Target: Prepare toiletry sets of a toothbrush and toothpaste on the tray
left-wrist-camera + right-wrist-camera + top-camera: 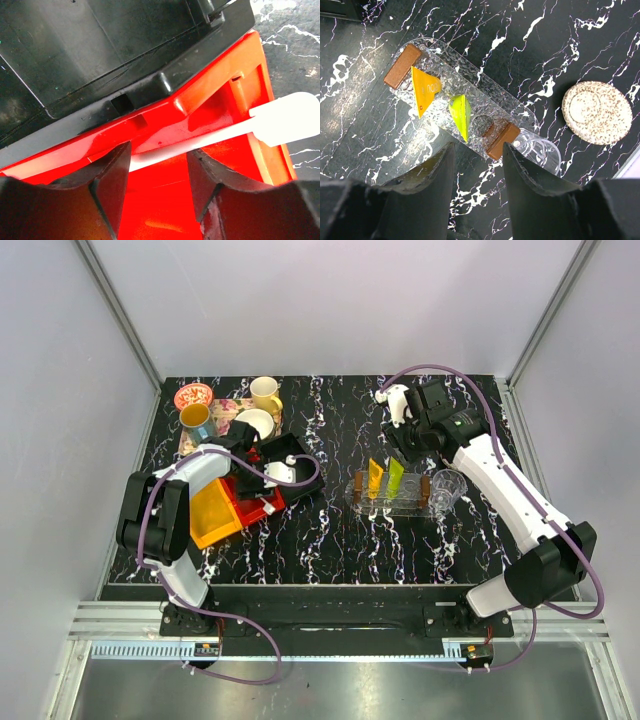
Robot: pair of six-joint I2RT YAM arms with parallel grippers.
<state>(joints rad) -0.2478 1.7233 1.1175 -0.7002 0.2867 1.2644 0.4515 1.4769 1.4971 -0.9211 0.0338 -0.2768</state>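
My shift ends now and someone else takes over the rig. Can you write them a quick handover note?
Left gripper: open, down in the red bin; the toothbrush lies across just past its fingertips, not gripped.
Right gripper: open, empty, hovering above the rack.
Orange tube and green tube stand in the rack, which seems to sit on the clear tray.
Done: no set laid out yet.
Left: lift the toothbrush out and pair it with a tube on the tray.
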